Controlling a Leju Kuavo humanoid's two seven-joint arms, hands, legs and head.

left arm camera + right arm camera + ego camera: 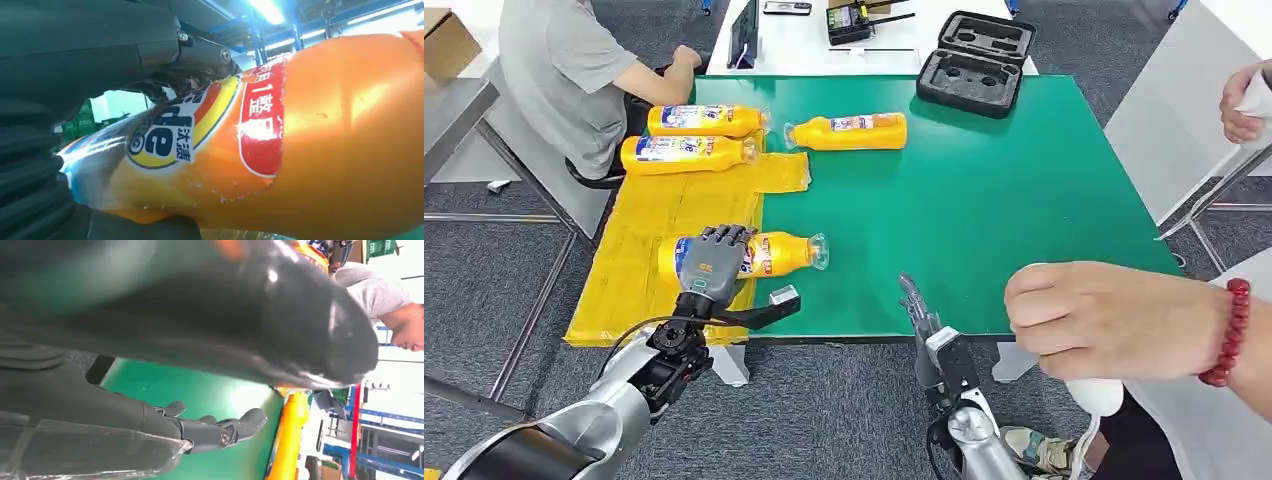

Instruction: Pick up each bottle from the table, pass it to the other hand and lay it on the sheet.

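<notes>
Your left hand (709, 268) has its fingers (724, 238) wrapped over an orange plastic bottle with a blue and red label (769, 255), lying on its side at the near right edge of the yellow crinkled plastic sheet (639, 255), neck poking out over the green counter (984, 190). Your right hand (919, 310) is at the counter's near edge, fingers out straight, holding nothing. Two more orange bottles (689, 152) lie at the sheet's far end, a third (849, 132) just right of it. A person's hand with a red bead bracelet (1104, 320) is near right.
</notes>
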